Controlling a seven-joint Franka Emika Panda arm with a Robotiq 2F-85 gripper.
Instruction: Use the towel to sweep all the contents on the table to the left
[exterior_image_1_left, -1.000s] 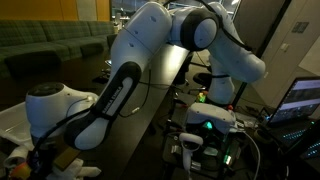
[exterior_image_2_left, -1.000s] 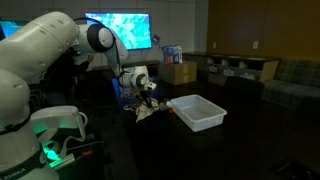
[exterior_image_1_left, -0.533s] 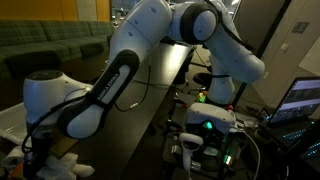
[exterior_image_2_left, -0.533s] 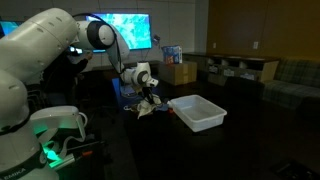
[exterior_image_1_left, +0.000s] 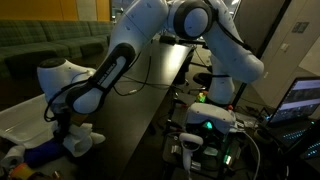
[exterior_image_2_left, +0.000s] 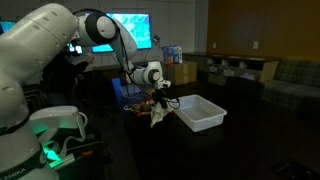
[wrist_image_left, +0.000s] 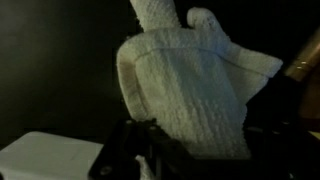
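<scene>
Wrist view: white towel (wrist_image_left: 190, 90) up close, filling the middle of the shot.
Wrist view first: the towel is bunched and ribbed, two lobes sticking up, its lower edge lost in dark shadow, and the pale corner of a white bin (wrist_image_left: 45, 158) peeks in at the bottom left. Over to an exterior view: the gripper (exterior_image_2_left: 160, 98) has its jaws closed on the top of the towel (exterior_image_2_left: 160, 116), which dangles in a crumpled fold just above the dark table (exterior_image_2_left: 240, 145), right beside the bin (exterior_image_2_left: 200, 112). And in an exterior view from behind the arm: the gripper (exterior_image_1_left: 65, 124) is low at the table's far end, the towel (exterior_image_1_left: 82, 138) bunched under it, with a blue object (exterior_image_1_left: 40, 155) just beside the towel and the bin (exterior_image_1_left: 18, 125) close by.
</scene>
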